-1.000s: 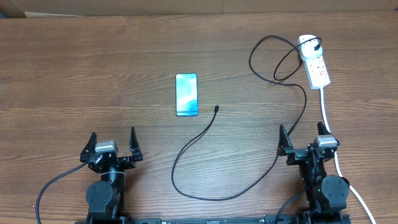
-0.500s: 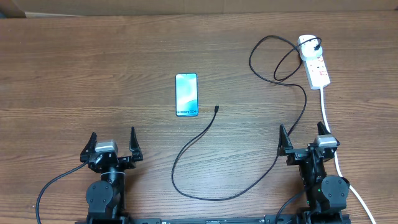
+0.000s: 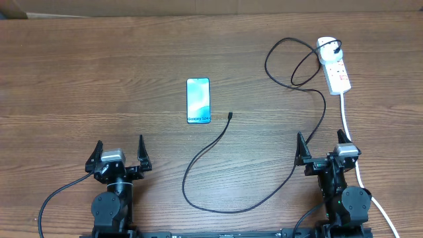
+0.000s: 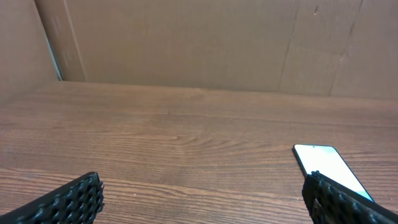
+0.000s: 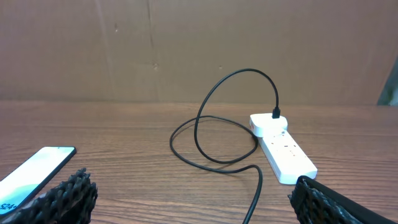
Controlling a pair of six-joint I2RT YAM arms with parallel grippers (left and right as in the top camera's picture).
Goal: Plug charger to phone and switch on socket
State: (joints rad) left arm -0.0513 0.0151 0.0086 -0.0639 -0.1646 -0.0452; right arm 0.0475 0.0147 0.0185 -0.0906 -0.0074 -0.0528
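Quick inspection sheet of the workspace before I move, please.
Surface: wooden table, no spills seen.
Job's things: phone face up, screen lit; charger tip beside it, unconnected; plug in socket; switch unreadable.
Clutter: nothing seen.
Grippers: left gripper and right gripper open, empty, near edge.
Cables: charger loops across table; white cord passes right arm.
Surroundings: cardboard walls.

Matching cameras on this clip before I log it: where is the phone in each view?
Overhead: phone near centre, slightly left.
Left wrist: phone at lower right.
Right wrist: phone at lower left edge.
Shared landmark: cardboard wall beyond the table's far edge.
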